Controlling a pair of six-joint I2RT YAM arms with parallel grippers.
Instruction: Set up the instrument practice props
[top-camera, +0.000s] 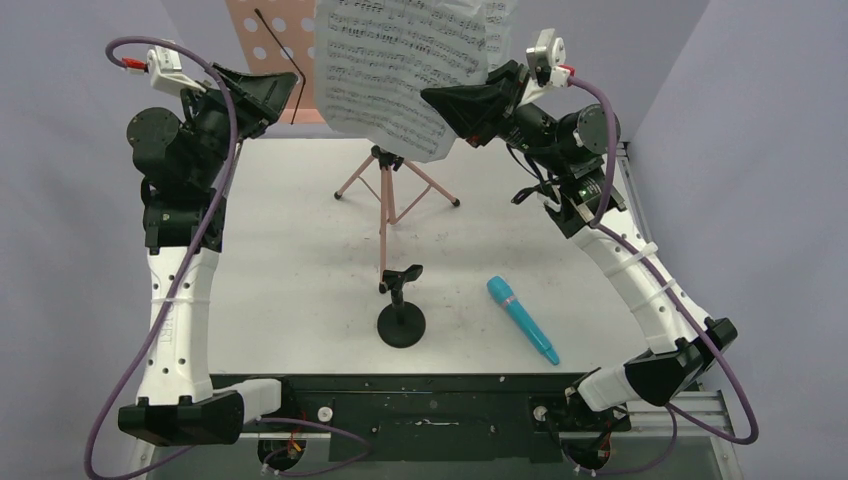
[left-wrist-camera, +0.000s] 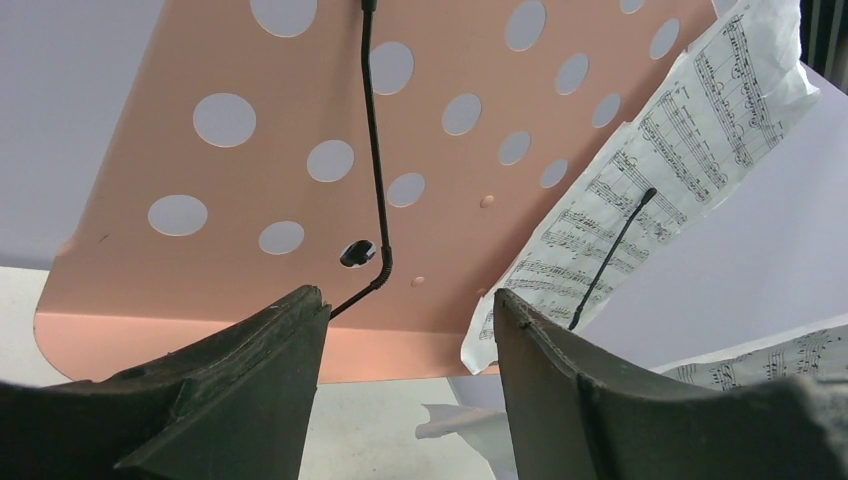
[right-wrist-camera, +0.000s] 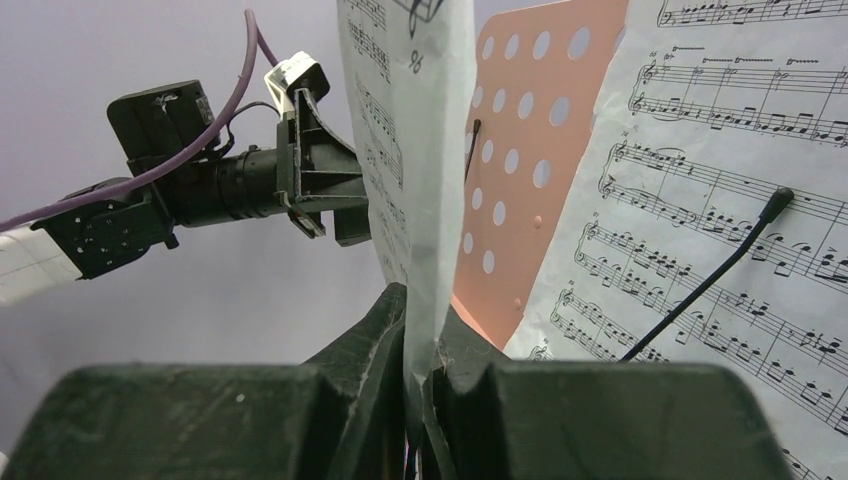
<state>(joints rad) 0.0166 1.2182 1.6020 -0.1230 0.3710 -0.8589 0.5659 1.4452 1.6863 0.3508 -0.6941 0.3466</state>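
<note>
1. Right pincer (right-wrist-camera: 420, 335): jaws together, clamped on the right edge of the held sheet-music page (right-wrist-camera: 412, 170). Page reaching left of the grip and hanging below it, high off the surface, in front of the stand's desk.
2. Left pincer (left-wrist-camera: 410, 305): jaws apart, close in front of the desk's lower part and facing it.
3. Surface (top-camera: 290, 260): white, carrying the stand, mic stand and microphone.
4. Music stand (top-camera: 384, 215): pink, upright on its tripod at far middle of the surface. Perforated desk (left-wrist-camera: 290, 160) up between the two raised arms, thin black wire arm (left-wrist-camera: 377, 150) running down its face.
5. Second sheet-music page (right-wrist-camera: 700, 190): on the desk's right part, hanging past the desk edge, other wire arm (right-wrist-camera: 700, 278) lying across it.
6. Mic stand (top-camera: 401, 322): black, round base, upright at near middle, clip on top, near the tripod's front foot.
7. Microphone (top-camera: 522, 318): teal, lying flat to the right of the mic stand, apart from it and well apart from both pincers.
</note>
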